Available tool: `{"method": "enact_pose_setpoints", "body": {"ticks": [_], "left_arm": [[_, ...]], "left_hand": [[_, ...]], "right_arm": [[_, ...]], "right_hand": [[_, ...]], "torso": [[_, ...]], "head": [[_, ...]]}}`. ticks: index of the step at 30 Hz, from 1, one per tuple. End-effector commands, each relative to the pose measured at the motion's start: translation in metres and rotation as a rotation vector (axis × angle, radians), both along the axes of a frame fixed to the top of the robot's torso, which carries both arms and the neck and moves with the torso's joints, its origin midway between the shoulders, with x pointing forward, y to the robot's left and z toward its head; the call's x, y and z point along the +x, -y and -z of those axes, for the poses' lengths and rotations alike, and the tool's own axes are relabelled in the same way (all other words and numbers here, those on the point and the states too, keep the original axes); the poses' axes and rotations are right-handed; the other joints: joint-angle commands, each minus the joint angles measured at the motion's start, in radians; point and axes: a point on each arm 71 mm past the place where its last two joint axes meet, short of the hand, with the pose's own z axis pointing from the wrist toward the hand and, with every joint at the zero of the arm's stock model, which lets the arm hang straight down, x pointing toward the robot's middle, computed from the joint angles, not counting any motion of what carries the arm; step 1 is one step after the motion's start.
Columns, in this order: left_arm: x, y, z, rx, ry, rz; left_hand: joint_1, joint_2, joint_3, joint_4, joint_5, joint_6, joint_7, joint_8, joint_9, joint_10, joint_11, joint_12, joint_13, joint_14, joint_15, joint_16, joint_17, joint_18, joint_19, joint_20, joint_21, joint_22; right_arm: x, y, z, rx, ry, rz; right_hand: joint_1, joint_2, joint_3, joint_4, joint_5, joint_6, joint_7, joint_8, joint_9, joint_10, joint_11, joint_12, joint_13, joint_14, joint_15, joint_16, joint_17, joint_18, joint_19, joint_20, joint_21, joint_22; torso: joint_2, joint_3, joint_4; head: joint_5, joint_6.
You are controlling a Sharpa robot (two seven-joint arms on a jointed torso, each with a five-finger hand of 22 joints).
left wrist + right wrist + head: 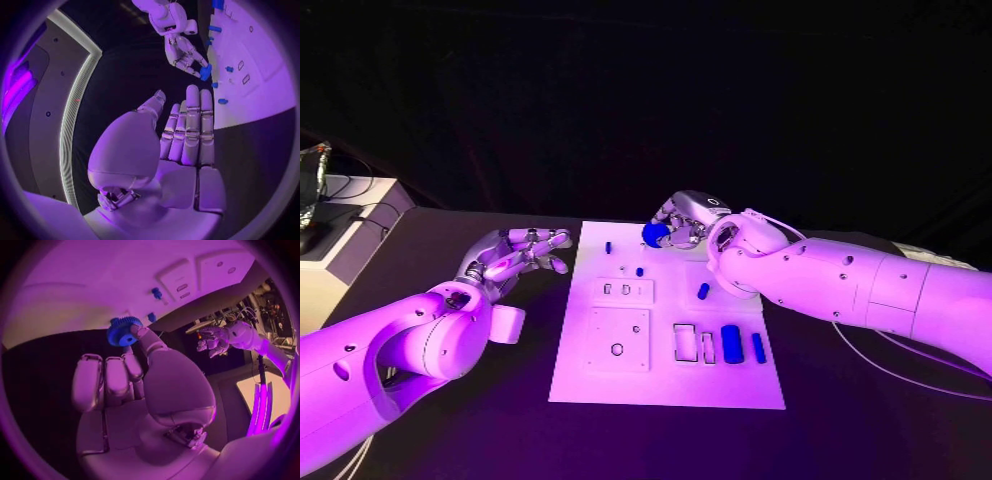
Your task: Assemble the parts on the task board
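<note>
The white task board (668, 385) lies in the middle of the black table. Over its far edge, my right hand (687, 222) pinches a round blue toothed gear (655, 234) between thumb and a finger; the right wrist view shows the gear (123, 331) at the tips of that hand (137, 390), just off the board (112, 275). My left hand (521, 252) hovers by the board's left edge with its fingers apart and nothing in it. In the left wrist view its fingers (190, 125) lie straight, and beyond them are the right hand (181, 50) and the gear (205, 73).
Small blue pegs (639, 270) and a short blue piece (704, 291) lie on the board's middle. Two blue cylinders (731, 343) rest near its right side. Raised white blocks with slots (625, 290) and a hole (617, 338) sit on the left half. A pale cabinet (343, 250) stands far left.
</note>
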Motion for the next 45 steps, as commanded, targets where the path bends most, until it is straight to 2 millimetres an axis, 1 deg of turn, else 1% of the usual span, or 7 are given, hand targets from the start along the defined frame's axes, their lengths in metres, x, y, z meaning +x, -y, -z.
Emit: {"method": "enact_pose_setpoints", "body": {"ticks": [1, 5, 9, 11, 30, 37, 45], "left_arm": [[-0.001, 0.004, -0.001, -0.008, 0.005, 0.027], [-0.001, 0.005, -0.001, -0.008, 0.005, 0.027], [-0.001, 0.006, -0.001, -0.009, 0.005, 0.029], [-0.001, 0.006, -0.001, -0.010, 0.005, 0.030], [-0.001, 0.006, -0.001, -0.009, 0.004, 0.028], [0.000, 0.005, -0.001, -0.009, 0.004, 0.027], [0.000, 0.005, -0.001, -0.009, 0.004, 0.027]], "left_hand": [[-0.001, 0.013, -0.002, -0.005, -0.004, -0.006, -0.003, 0.000, 0.001, -0.003, -0.002, -0.002, 0.001, -0.006, 0.000, 0.005, -0.001, 0.007, -0.008, -0.001, 0.006, -0.001], [-0.001, 0.013, -0.002, -0.005, -0.004, -0.006, -0.003, 0.000, 0.001, -0.003, -0.002, -0.002, 0.001, -0.006, 0.000, 0.005, -0.001, 0.007, -0.008, -0.001, 0.006, -0.001], [-0.001, 0.013, -0.002, -0.005, -0.004, -0.006, -0.003, 0.000, 0.001, -0.003, -0.002, -0.002, 0.001, -0.006, 0.000, 0.005, -0.001, 0.007, -0.008, -0.001, 0.006, -0.001], [-0.001, 0.013, -0.002, -0.005, -0.004, -0.006, -0.003, 0.000, 0.001, -0.003, -0.002, -0.002, 0.001, -0.006, 0.000, 0.005, -0.001, 0.007, -0.008, -0.001, 0.006, -0.001], [-0.001, 0.013, -0.002, -0.005, -0.004, -0.006, -0.003, 0.000, 0.001, -0.003, -0.002, -0.002, 0.001, -0.006, 0.000, 0.005, -0.001, 0.007, -0.008, -0.001, 0.006, -0.001], [-0.001, 0.013, -0.002, -0.005, -0.004, -0.006, -0.003, 0.000, 0.001, -0.003, -0.002, -0.002, 0.001, -0.006, 0.000, 0.005, -0.001, 0.007, -0.008, -0.001, 0.006, -0.001], [-0.001, 0.013, -0.002, -0.005, -0.004, -0.006, -0.003, 0.000, 0.001, -0.003, -0.002, -0.002, 0.001, -0.006, 0.000, 0.005, -0.001, 0.007, -0.008, -0.001, 0.006, -0.001]], "right_arm": [[-0.001, -0.009, 0.000, -0.034, 0.071, 0.008], [-0.001, -0.022, 0.006, -0.040, 0.065, -0.004], [-0.001, -0.029, 0.011, -0.047, 0.055, -0.007], [0.001, -0.032, 0.014, -0.055, 0.047, -0.005], [0.009, -0.030, 0.025, -0.109, 0.010, 0.025], [0.009, -0.032, 0.028, -0.122, -0.012, 0.010], [0.008, -0.035, 0.028, -0.101, 0.002, -0.002]], "right_hand": [[-0.006, 0.001, 0.000, -0.004, -0.002, 0.055, 0.005, 0.006, 0.050, 0.002, -0.001, -0.007, 0.032, -0.002, -0.005, -0.003, 0.000, -0.007, 0.046, -0.005, 0.003, 0.175], [-0.006, 0.001, 0.000, -0.005, -0.004, 0.053, 0.006, 0.005, 0.050, 0.002, 0.000, -0.008, 0.032, -0.001, -0.005, -0.004, 0.001, -0.007, 0.046, -0.005, 0.003, 0.175], [-0.005, 0.000, 0.001, -0.006, -0.005, 0.050, 0.007, 0.004, 0.049, 0.001, 0.000, -0.010, 0.031, -0.001, -0.004, -0.004, 0.001, -0.007, 0.046, -0.005, 0.002, 0.175], [-0.006, -0.001, 0.001, -0.005, -0.007, 0.049, 0.007, 0.004, 0.049, 0.001, 0.001, -0.010, 0.032, -0.001, -0.004, -0.004, 0.002, -0.007, 0.046, -0.005, 0.002, 0.175], [-0.008, -0.006, -0.002, -0.003, -0.017, 0.045, 0.009, 0.004, 0.048, -0.004, 0.002, -0.019, 0.030, -0.001, -0.003, -0.006, 0.003, -0.006, 0.045, -0.003, 0.000, 0.174], [-0.009, -0.010, -0.008, 0.001, -0.036, 0.039, 0.011, 0.003, 0.047, -0.007, 0.004, -0.026, 0.026, -0.001, -0.002, -0.008, 0.003, -0.006, 0.045, -0.002, -0.002, 0.174], [-0.017, -0.034, -0.018, 0.026, -0.078, -0.027, 0.034, -0.002, 0.042, -0.029, 0.019, -0.058, 0.003, -0.001, 0.009, -0.009, 0.008, -0.004, 0.044, 0.007, -0.004, 0.174]], "torso": [[0.000, -0.0024, 0.0027], [0.001, -0.0004, 0.0013], [0.002, -0.0022, 0.0024], [0.002, -0.0010, 0.0007], [0.001, 0.0024, 0.0004], [0.002, 0.0017, -0.0009], [0.001, 0.0010, 0.0000]], "head": [[0.002, -0.001], [0.007, -0.003], [0.010, -0.004], [0.011, -0.004], [0.012, -0.008], [0.014, -0.008], [0.015, -0.010]]}}
